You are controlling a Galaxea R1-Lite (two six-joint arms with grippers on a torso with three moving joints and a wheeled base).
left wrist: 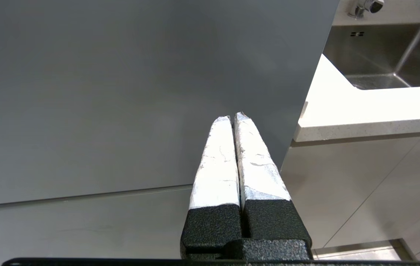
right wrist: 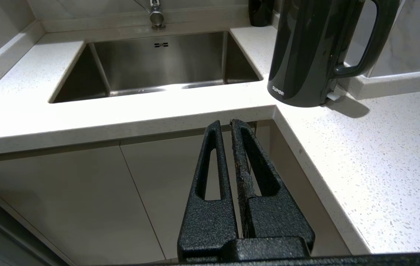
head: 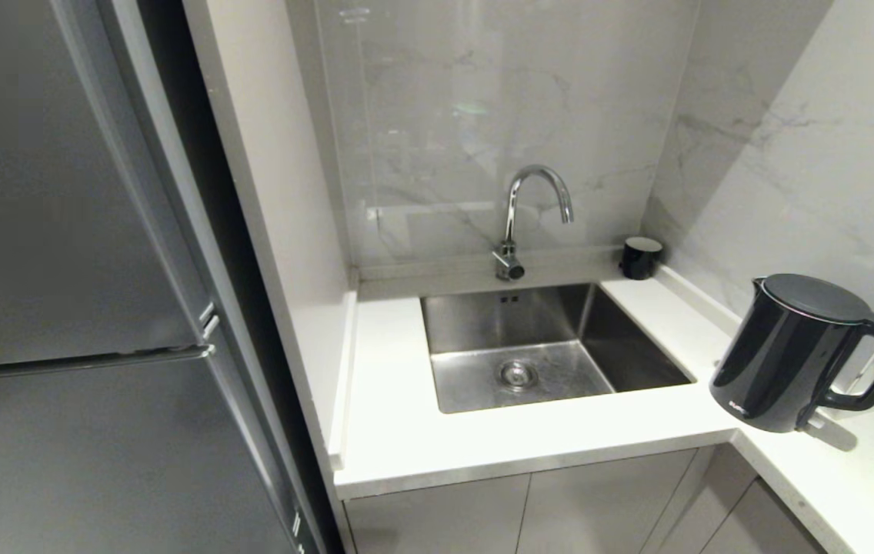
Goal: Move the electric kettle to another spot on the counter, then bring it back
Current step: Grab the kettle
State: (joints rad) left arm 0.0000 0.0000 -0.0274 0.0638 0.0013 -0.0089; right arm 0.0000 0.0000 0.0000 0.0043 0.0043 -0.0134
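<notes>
White counter point(right wrist: 361, 155), electric kettle point(right wrist: 306, 51) at inner corner; left fingers point(left wrist: 217, 155), right fingers point(right wrist: 213, 162) pressed together, empty.

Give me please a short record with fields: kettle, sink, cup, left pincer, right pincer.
kettle: electric kettle upright on the counter at the inner corner, right of the sink
sink: steel sink, faucet behind it
cup: small black cup by the wall
left pincer: left pincer shut, holds nothing
right pincer: right pincer shut, below the counter edge
</notes>
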